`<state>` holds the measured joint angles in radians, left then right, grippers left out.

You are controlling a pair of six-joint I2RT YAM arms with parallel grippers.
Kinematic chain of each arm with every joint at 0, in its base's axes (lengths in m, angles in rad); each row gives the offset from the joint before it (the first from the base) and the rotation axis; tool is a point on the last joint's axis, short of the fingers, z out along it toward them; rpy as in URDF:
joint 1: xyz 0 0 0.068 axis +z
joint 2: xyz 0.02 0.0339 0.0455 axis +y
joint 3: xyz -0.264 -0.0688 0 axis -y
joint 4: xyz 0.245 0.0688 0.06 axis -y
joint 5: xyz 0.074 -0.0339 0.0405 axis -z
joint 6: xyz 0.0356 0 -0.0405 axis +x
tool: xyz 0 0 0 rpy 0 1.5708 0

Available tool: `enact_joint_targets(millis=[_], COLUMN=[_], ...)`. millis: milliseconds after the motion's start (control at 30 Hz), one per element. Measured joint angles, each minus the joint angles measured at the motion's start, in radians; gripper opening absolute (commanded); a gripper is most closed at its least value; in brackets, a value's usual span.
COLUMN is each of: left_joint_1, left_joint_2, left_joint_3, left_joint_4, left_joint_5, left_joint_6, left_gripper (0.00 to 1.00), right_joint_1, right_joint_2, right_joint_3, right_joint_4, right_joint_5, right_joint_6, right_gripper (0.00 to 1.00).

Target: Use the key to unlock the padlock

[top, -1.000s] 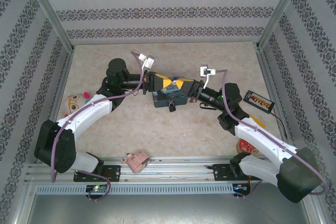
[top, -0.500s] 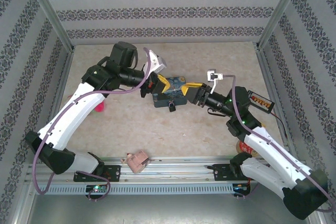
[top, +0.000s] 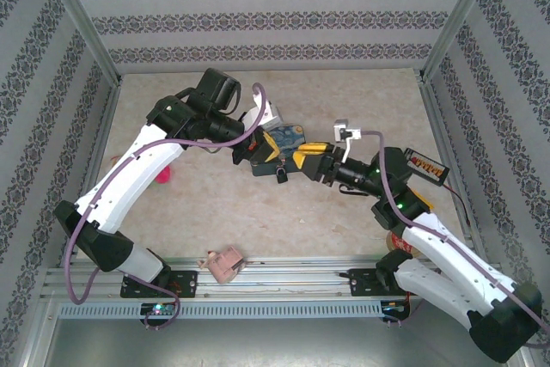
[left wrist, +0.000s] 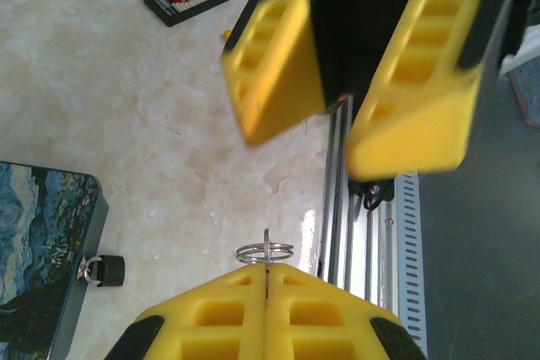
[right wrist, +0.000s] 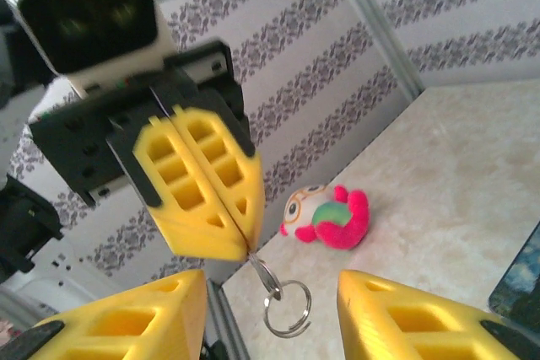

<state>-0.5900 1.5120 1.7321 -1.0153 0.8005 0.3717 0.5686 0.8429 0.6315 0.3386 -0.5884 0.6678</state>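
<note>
Since a second ago the right hand [top: 302, 161] has gone from pinched to spread, jaws apart around nothing, and slid nearer the padlock [top: 281, 176], now sitting at its 2 o'clock. At the padlock's 10 o'clock, the left hand [top: 247, 149] is clamped on the key [right wrist: 256, 263], with the ring [left wrist: 264, 251] dangling. The padlock rests against the 6 o'clock edge of the blue tin [top: 279, 139] on the table [top: 344, 212].
</note>
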Motion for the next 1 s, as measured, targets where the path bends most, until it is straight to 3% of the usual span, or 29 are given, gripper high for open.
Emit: enact_joint_targets(millis=[367, 1000], left_joint_1=[0.000, 0.000], left_joint_2=[0.000, -0.003], left_joint_3=[0.000, 0.000], left_joint_4=[-0.021, -0.020], left_joint_5=[0.003, 0.034], left_joint_6=[0.006, -0.002], left_gripper=[0.00, 0.00], right_joint_1=[0.043, 0.043], right_joint_2=[0.112, 0.127], right_joint_3=[0.054, 0.054], right_joint_4=[-0.004, 0.027], right_joint_5=[-0.050, -0.116], right_joint_6=[-0.033, -0.039], right_gripper=[0.32, 0.22])
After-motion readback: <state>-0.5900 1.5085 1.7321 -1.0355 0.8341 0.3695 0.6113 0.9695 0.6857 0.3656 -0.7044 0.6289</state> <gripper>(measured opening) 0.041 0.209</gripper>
